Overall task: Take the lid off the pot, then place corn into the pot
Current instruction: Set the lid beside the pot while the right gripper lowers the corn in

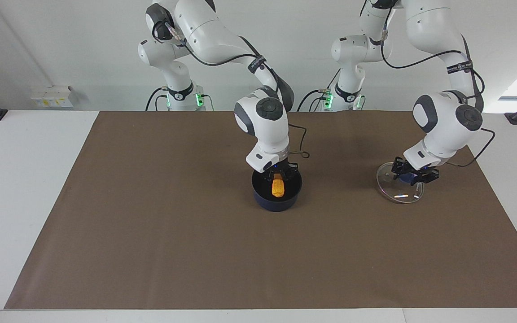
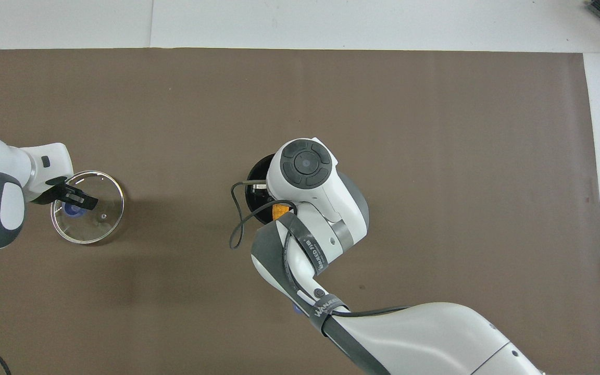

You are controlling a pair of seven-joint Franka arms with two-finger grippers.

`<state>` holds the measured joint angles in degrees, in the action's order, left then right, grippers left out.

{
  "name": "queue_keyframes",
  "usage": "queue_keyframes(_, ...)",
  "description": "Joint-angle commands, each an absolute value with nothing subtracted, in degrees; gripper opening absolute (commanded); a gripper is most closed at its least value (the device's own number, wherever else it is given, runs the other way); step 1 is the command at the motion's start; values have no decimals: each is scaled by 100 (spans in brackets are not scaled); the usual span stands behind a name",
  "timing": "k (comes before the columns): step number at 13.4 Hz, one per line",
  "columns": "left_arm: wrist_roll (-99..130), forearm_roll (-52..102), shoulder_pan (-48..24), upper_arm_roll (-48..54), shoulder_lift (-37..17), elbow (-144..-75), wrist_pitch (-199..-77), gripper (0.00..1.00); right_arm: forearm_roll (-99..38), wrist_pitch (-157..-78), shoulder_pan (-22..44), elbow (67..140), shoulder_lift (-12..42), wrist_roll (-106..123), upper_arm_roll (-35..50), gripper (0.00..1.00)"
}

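Inside pot [image 1: 277, 197]: corn [image 1: 278, 186], right gripper [image 1: 278, 174] above; lid [image 1: 400, 183] apart.

Light: bright, even, diffuse | Shadows: soft, faint on brown paper table mat [image 1: 151, 224] | Glare: window at 3 o'clock, facing view | Focus: sharp

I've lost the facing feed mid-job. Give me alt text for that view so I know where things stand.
The right gripper holds the corn upright inside the open pot at the middle of the brown mat. Toward the left arm's end, the left gripper is down at the knob of the lid, which is held tilted just over the mat.
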<state>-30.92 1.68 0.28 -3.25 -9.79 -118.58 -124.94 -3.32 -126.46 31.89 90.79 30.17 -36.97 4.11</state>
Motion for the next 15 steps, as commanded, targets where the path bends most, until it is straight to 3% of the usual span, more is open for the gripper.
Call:
queue_keyframes(1,-3085,211,-17,-316,-765,-12076,-12647,0,-430,-12850,3111,9211,3023,-3551,457,26)
queue_keyframes(6,-3041,211,-53,-316,-756,-12085,-12621,0,-439,-12850,3129,9228,3076,-3551,457,48)
queue_keyframes(7,-3041,211,-53,-316,-765,-12076,-12612,10,-439,-12850,3129,9229,3076,-3551,457,53)
queue_keyframes(8,-3032,202,-53,-308,-773,-12059,-12604,99,-431,-12824,3129,9211,3076,-3559,457,62)
queue_keyframes(10,-3015,202,-44,-308,-808,-11971,-12595,100,-343,-12771,3172,9185,3041,-3586,457,100)
queue_keyframes(15,-2997,211,-35,-308,-949,-11576,-12568,100,-334,-12516,2972,9193,2462,-3569,378,100)
